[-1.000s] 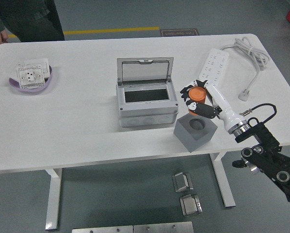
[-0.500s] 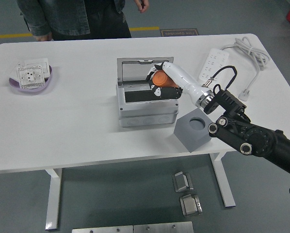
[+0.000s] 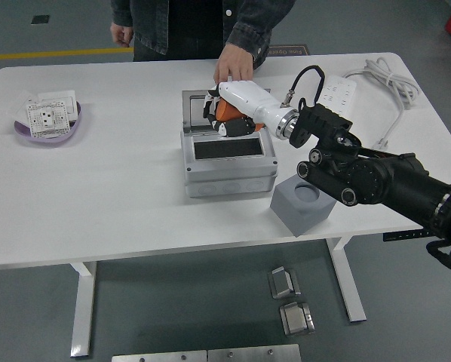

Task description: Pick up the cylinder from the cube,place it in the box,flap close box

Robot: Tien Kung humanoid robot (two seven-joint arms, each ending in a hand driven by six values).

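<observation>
My right hand (image 3: 224, 117) is shut on the orange cylinder (image 3: 227, 111) and holds it over the back of the open grey box (image 3: 227, 162), in front of the raised lid (image 3: 194, 102). The grey cube (image 3: 302, 204), with a round hole in its top, stands on the table to the right of the box. My black right arm (image 3: 369, 177) reaches in from the right, over the cube. A person's hand (image 3: 233, 69) rests at the top edge of the lid. My left arm does not show.
A purple dish (image 3: 48, 130) with a white socket plate sits at the far left. A white power strip (image 3: 332, 96) and its cable (image 3: 384, 83) lie at the back right. The person stands at the table's far side.
My right hand has carried the cylinder left from beside the cube to above the box's opening. The person has stepped in and put a hand on the lid.
</observation>
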